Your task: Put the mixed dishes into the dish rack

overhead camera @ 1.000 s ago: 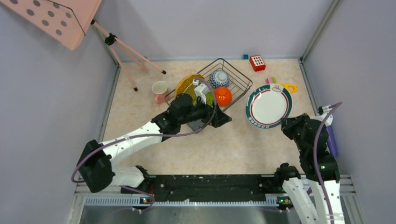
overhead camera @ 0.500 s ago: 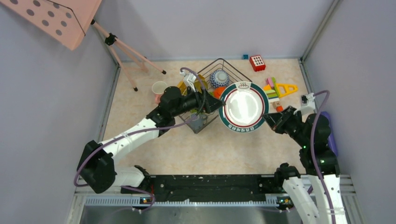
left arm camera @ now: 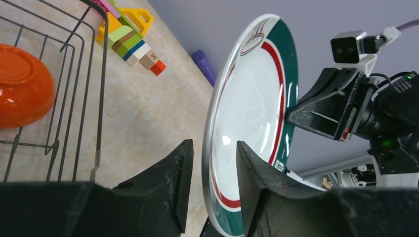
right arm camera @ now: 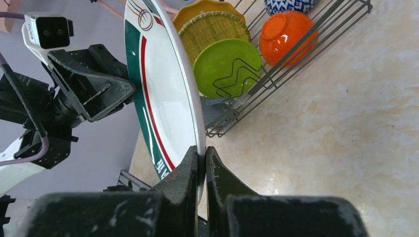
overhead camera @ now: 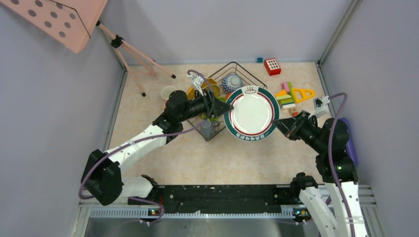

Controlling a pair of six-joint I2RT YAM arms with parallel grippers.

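Both at white green-rimmed plate (overhead camera: 252,117) rim: right gripper (right arm camera: 202,154) clamped, left gripper (left arm camera: 213,146) half-open.

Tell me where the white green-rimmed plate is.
Top view, mid-table: the plate, gripped by the right hand, left hand straddling its opposite rim, beside the dish rack.

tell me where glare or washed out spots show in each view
Top external: the round white green-rimmed plate is washed out at its centre. Left wrist: only small bright glints on the plate's face. Right wrist: no strong glare, just a soft sheen on the glossy orange-red bowl in the dark wire dish rack.
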